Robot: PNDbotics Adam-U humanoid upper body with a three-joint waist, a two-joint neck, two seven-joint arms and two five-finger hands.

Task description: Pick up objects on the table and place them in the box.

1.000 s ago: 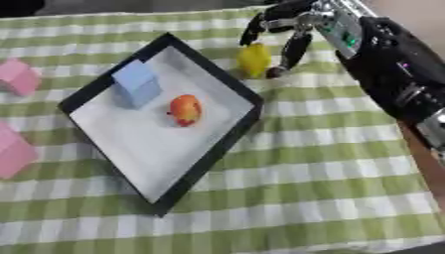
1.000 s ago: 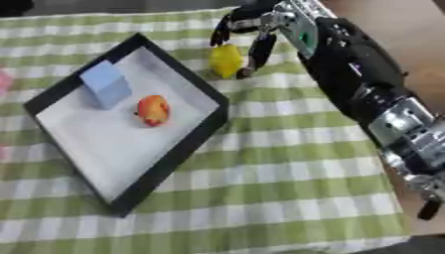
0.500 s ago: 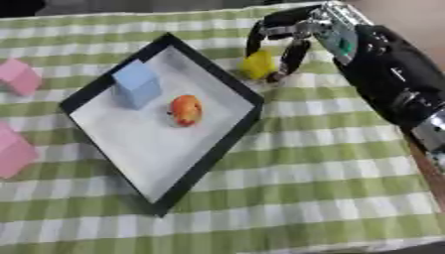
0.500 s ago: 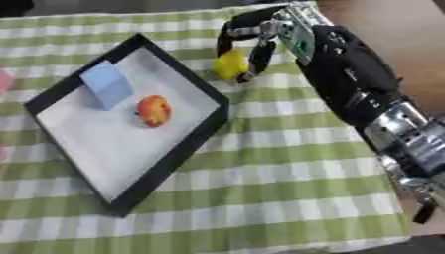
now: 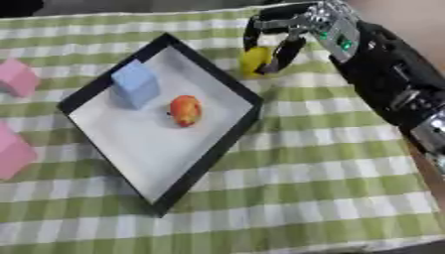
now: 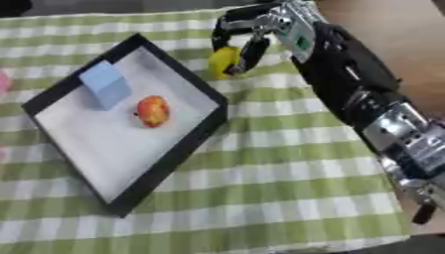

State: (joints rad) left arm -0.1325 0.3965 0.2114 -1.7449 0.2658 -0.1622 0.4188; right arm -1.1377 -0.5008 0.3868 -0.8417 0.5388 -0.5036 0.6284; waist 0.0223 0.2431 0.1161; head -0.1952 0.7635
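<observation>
A small yellow object (image 5: 255, 60) stands on the green checked cloth just outside the far right rim of the black box (image 5: 217, 149). My right hand (image 5: 317, 22) reaches in from the upper right, its fingers curled down the object's left side and its thumb on its right side. Inside the white-floored box lie a light blue cube (image 5: 136, 89) and an orange-red fruit (image 5: 185, 110). The left hand shows in neither view.
Two pink blocks rest on the cloth left of the box, one at the far left (image 5: 17, 79), one nearer (image 5: 13, 151). My black forearm (image 6: 347, 84) crosses the right side. The table's right edge (image 6: 408, 44) runs close behind it.
The right hand is still at the yellow object and its fingers have drawn in round it. The object, box and blocks stay where they were.
</observation>
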